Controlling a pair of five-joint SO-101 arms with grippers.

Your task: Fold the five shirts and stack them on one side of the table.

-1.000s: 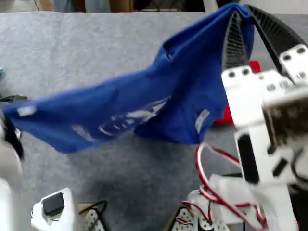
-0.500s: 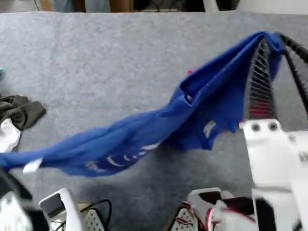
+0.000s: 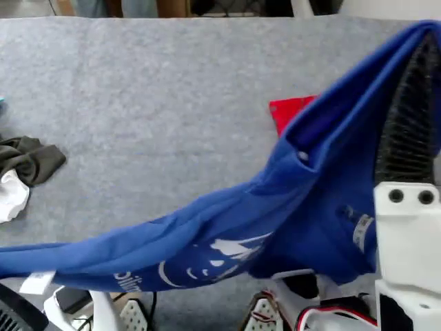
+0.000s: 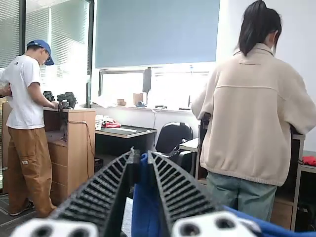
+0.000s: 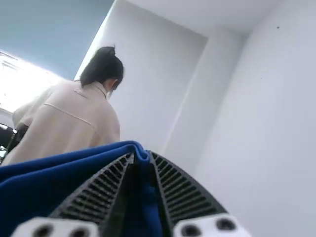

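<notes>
Holding the blue shirt (image 3: pixel 227 238) up between both arms, off the tabletop (image 3: pixel 151 89). Fingers of the left end effector (image 4: pixel 142 157) are drawn narrow, with a fold of blue cloth pinched between the ribbed faces. Same at the right end effector (image 5: pixel 141 158): narrow, clamped on a blue edge that wraps over the fingertips.

High view: the shirt hangs stretched in a long diagonal band. Its low end is at the near left corner and its high end is raised over the right edge. White print shows on the cloth above the near edge. A white label sits at the low left end, and another tag is on the bunched cloth to the right. The dark collar opening shows part way up the raised end. The cloth is twisted and bunched, not flat. Cannot tell whether any of it touches the felt.

A red shirt (image 3: pixel 289 112) lies flat toward the right edge, partly hidden behind the blue one. An olive shirt (image 3: pixel 33 157) is crumpled at the left edge. A white shirt (image 3: pixel 9 194) touches it on the near side, also crumpled. Both are well apart from the red one.

The tabletop is covered in grey felt. An arm base (image 3: pixel 275 314) with red and black wires sits at the near edge, under the hanging cloth.
</notes>
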